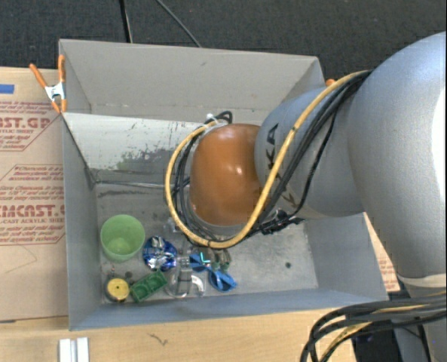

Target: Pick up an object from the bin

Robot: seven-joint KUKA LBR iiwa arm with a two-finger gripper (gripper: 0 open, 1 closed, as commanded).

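Not yet picked, seemingly: blue clip (221, 279) and crinkled blue-silver wrapper (159, 253) lying on the bin (80, 202) floor near its front wall, just beside the end effector (212, 255), open or closed impossible to tell beneath the orange cover (223, 173).

A green cup (122, 237) sits near a yellow disc (117, 289) and a green block (148, 286).

the green plastic cup (122, 237) is set left in the grey metal bin (298, 262); a yellow round disc (117, 289) is placed before it, a green block (149, 286) beside that, a blue clip (221, 279) farther right
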